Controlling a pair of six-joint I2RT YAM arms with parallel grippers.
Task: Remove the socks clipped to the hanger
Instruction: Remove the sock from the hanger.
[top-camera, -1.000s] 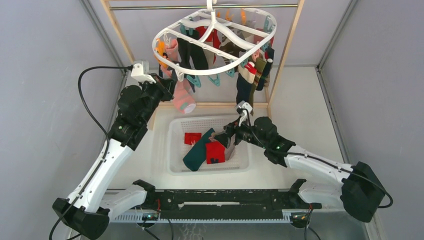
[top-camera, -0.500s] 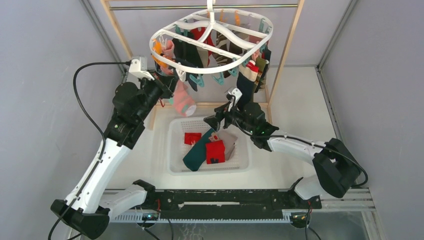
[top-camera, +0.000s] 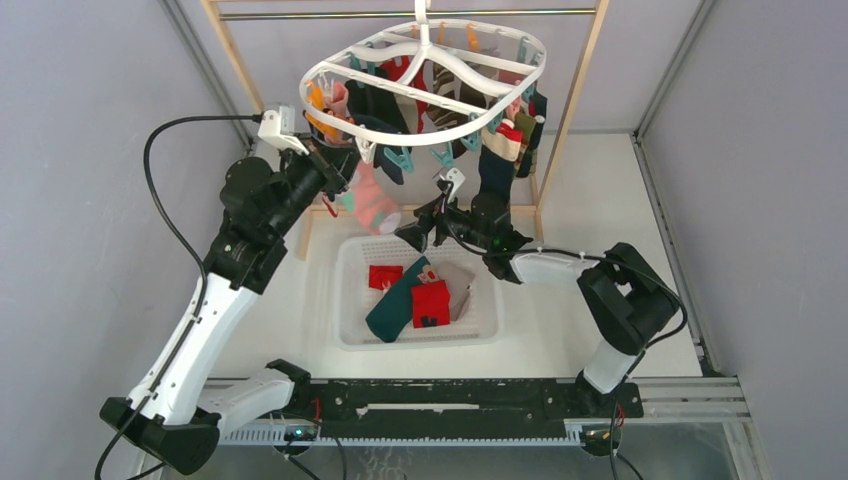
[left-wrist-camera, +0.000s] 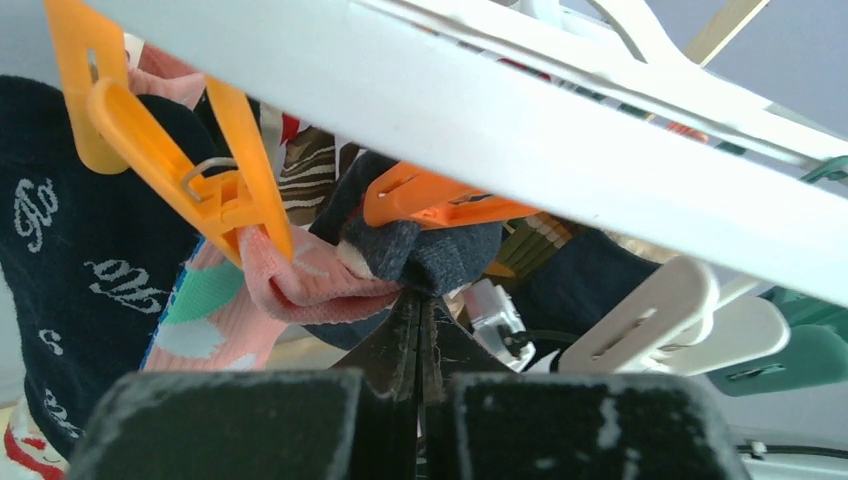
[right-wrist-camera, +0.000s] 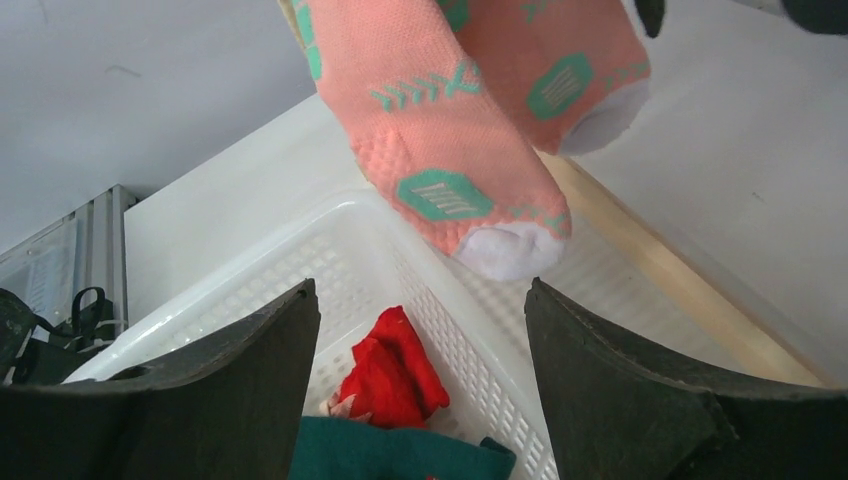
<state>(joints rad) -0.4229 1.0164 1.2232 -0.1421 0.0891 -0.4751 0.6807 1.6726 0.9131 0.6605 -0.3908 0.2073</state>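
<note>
Left gripper (left-wrist-camera: 418, 305), jaws together, apparently pinches the dark grey fabric sock (left-wrist-camera: 445, 250). Right gripper (right-wrist-camera: 420, 300) gapes wide beneath a salmon-pink teal-patterned sock (right-wrist-camera: 425, 130).

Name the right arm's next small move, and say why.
Probably ease the right tool up and forward until the nearer salmon pink sock has its white toe between the fingers. The tool is open and aimed at that sock, but the toe hangs above and beyond the fingertips, over the white basket, so closing now would likely catch nothing.
</note>
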